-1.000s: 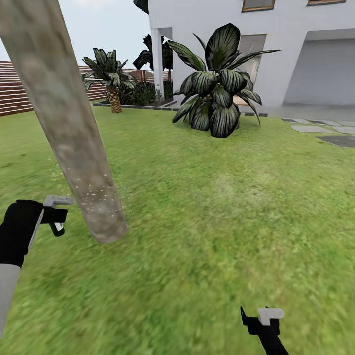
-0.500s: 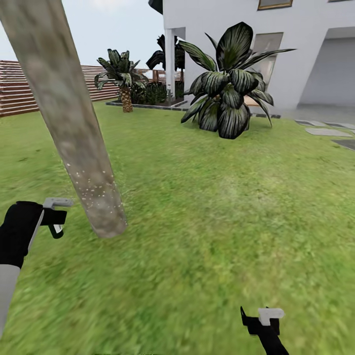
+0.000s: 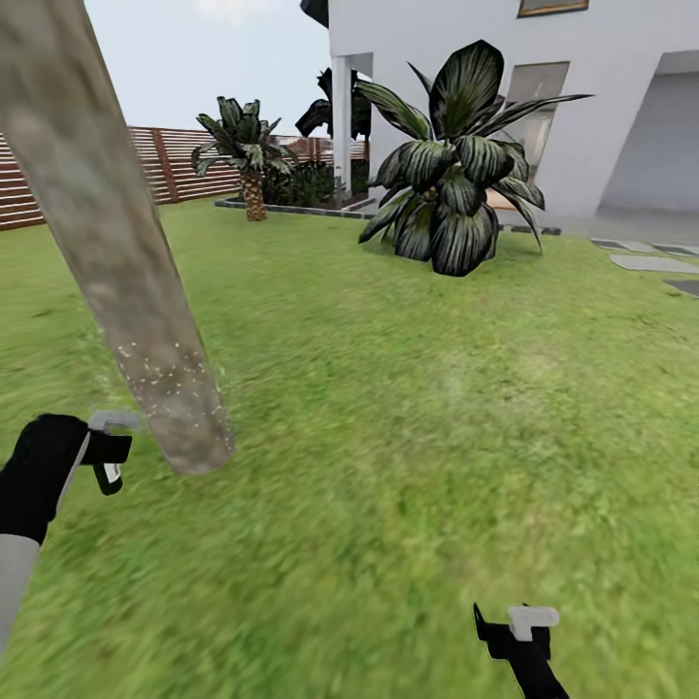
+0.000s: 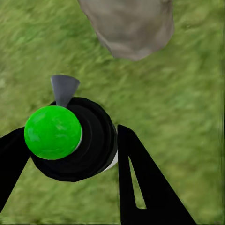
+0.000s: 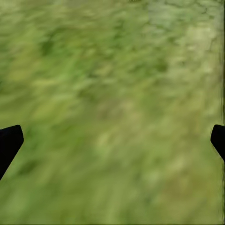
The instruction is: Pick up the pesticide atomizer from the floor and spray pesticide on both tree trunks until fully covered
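The left tool is clamped on the pesticide atomizer, a black bottle with a green cap and a small grey nozzle, its fingers pressed against the bottle's sides. It sits low at the near left, just beside the foot of the tree trunk, which leans up and away to the left. White specks dot the lower trunk, likely spray droplets, though the render is too coarse to be sure.

To do this spraying step well, I judge the nozzle should point squarely at the trunk, not at the grass, and sweep from the base upward and round the sides, since the specks lie only on a low band. Holding the bottle near but not touching the bark should let the spray spread.

The right tool hangs near the right with its fingers wide apart, holding nothing, over bare grass.

By count: one task trunk, one atomizer, two tools, one large dark-leaved shrub far ahead, one short palm beyond it on the left, one slatted fence and one white house.
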{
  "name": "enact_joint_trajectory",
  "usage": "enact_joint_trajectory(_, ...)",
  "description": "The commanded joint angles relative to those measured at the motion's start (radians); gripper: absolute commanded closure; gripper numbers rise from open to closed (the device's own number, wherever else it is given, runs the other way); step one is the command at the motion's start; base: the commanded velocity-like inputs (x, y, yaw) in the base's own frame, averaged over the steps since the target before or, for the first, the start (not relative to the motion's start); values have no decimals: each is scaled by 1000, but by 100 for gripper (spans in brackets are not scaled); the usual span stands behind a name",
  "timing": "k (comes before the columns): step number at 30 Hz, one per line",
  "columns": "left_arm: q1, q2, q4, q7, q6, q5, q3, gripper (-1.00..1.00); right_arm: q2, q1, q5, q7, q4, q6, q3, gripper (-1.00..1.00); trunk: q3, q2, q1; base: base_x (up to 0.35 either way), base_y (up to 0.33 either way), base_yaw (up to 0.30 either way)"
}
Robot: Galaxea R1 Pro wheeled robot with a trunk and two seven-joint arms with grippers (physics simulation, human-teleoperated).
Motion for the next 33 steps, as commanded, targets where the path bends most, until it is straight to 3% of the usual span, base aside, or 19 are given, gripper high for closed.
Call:
enact_joint_trajectory(1,8,0,34,0,-2,0,0,100,0,0,0,0,0,0,0,-100,0,0,0,162,-248,0)
enact_joint_trajectory(3,18,0,83,-1,-24,-1,1,100,0,0,0,0,0,0,0,-100,0,0,0,137,-246,0)
enact_joint_trajectory(5,22,-7,153,-1,-88,1,2,100,0,0,0,0,1,0,0,-100,0,0,0,113,-237,0)
enact_joint_trajectory(14,23,-23,213,-2,-113,4,4,100,0,0,0,0,0,0,0,-100,0,0,0,71,-139,-56)
enact_joint_trajectory(18,25,-22,276,-12,-260,6,6,100,0,0,1,0,1,0,0,-100,0,0,0,-138,54,-286)
enact_joint_trajectory(21,25,-22,307,-18,-311,7,6,100,1,0,0,0,0,0,0,-100,1,0,0,-295,123,-296)
enact_joint_trajectory(23,33,-22,348,-24,-391,6,1,100,2,0,0,0,0,0,1,-100,2,0,0,-310,129,-297)
enact_joint_trajectory(24,48,-22,374,-45,-464,4,-4,100,2,0,0,0,-2,0,0,-100,3,0,0,-313,131,-296)
enact_joint_trajectory(25,66,-22,390,-83,-530,2,-23,100,3,0,0,1,-3,0,0,-100,3,0,0,-314,131,-264)
enact_joint_trajectory(27,92,-20,400,-156,-600,-1,-72,100,3,0,1,3,-8,0,2,-100,3,0,0,-315,131,-148)
enact_joint_trajectory(29,125,-18,406,-241,-683,-13,-152,100,6,0,14,7,-64,3,5,-100,3,0,0,-315,131,-45)
enact_joint_trajectory(33,143,-19,408,-377,-775,-86,-245,100,30,0,81,126,-236,28,70,-100,3,0,0,-315,131,-7)
